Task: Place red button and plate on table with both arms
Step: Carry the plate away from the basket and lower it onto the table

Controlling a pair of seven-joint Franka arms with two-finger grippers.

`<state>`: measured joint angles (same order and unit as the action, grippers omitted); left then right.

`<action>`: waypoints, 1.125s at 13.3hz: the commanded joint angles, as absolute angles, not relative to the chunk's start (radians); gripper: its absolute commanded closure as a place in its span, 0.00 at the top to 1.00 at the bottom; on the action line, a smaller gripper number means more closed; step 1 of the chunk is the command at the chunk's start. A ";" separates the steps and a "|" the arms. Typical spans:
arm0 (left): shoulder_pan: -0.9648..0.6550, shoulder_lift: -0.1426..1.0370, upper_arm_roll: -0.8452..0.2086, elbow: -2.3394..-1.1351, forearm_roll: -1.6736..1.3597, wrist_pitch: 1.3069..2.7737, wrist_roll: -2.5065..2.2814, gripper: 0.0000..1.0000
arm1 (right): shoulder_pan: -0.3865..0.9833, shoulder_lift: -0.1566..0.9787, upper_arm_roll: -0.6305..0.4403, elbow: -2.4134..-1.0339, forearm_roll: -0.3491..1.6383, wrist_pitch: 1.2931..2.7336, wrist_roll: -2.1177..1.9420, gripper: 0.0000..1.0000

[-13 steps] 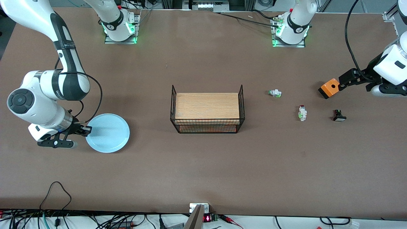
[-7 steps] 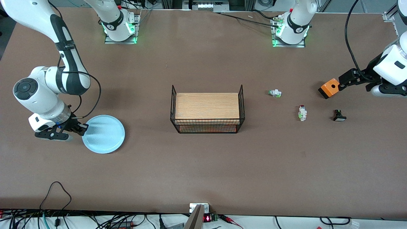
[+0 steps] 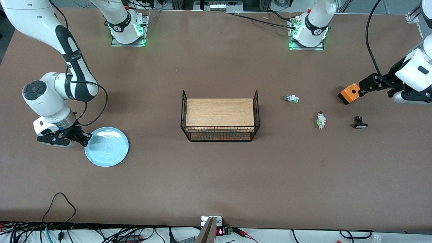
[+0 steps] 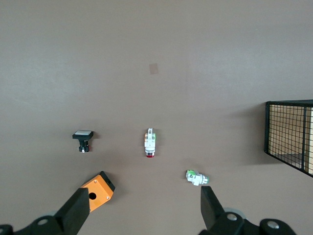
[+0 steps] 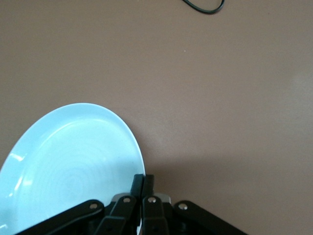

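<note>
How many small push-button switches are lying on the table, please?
3. All lie toward the left arm's end of the table: the green-capped switch nearest the wire basket, the red button nearer the camera, and the black-bodied switch nearest the table's end. None seems hidden.

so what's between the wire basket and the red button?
Only bare table between wire basket and red button in the front view; the green-capped switch sits off that line.
</note>
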<state>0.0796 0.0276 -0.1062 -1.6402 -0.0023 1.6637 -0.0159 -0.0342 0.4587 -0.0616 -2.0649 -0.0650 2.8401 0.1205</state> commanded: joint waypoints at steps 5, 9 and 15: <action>0.093 0.054 -0.107 -1.629 -0.018 1.658 -0.018 1.00 | -0.038 0.494 -0.052 -2.080 -0.051 2.901 0.123 0.12; 0.115 0.060 -0.110 -1.629 -0.020 1.661 -0.014 1.00 | -0.020 0.442 -0.052 -2.077 -0.055 2.829 0.101 0.57; 0.124 0.072 -0.165 -1.491 -0.014 1.588 -0.020 1.00 | 0.012 0.430 -0.052 -2.083 -0.064 2.844 0.080 1.00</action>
<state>0.1223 0.0173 -0.1251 -1.5168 -0.0036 1.6076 -0.0151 -0.0057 0.4468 -0.0525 -2.0673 -0.0634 2.8417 0.0962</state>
